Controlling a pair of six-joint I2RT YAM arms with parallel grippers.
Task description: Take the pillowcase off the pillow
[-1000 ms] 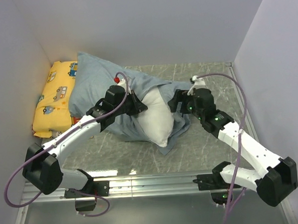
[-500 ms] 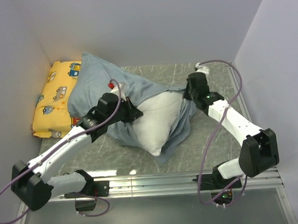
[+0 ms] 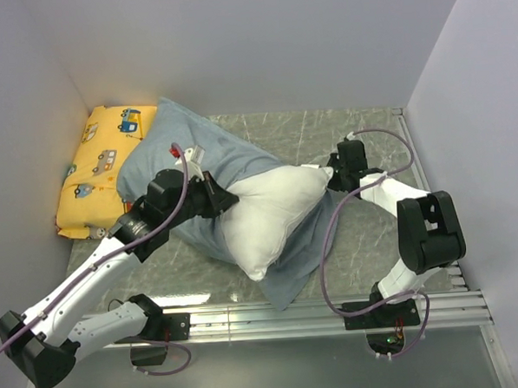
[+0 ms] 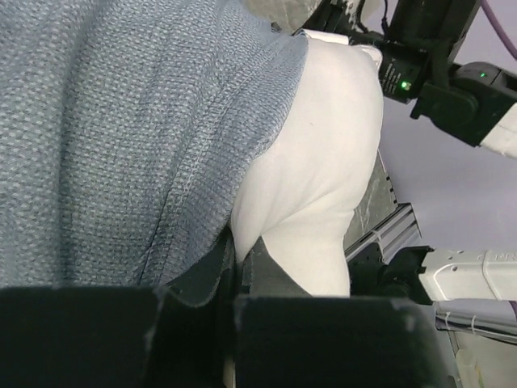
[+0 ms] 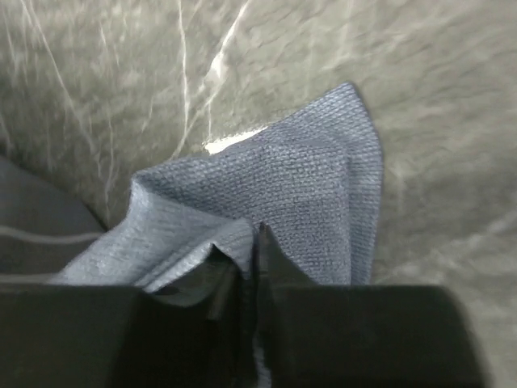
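The pillowcase (image 3: 179, 155) shows its blue-grey side and still covers the far left half of the white pillow (image 3: 269, 215). The pillow bulges out bare toward the right and the front. My left gripper (image 3: 218, 199) is shut on the pillowcase hem (image 4: 206, 202), right where the pillow (image 4: 323, 145) comes out. In the left wrist view the gripper (image 4: 240, 255) has cloth pinched between its fingers. My right gripper (image 3: 332, 174) is shut on a corner of the pillowcase (image 5: 299, 186) low over the table, its jaws (image 5: 257, 242) tight on the fold. More pillowcase (image 3: 297, 261) lies flat under the pillow.
A yellow cushion (image 3: 97, 172) printed with cartoon vehicles leans in the far left corner, partly under the pillowcase. Grey walls close in the left, back and right. A metal rail (image 3: 265, 315) runs along the near edge. The marbled table (image 3: 366, 240) shows to the right.
The right gripper closed on the pillowcase corner and its arm folded back toward the right. The left gripper drew the hem left and nearer, baring more of the white pillow.
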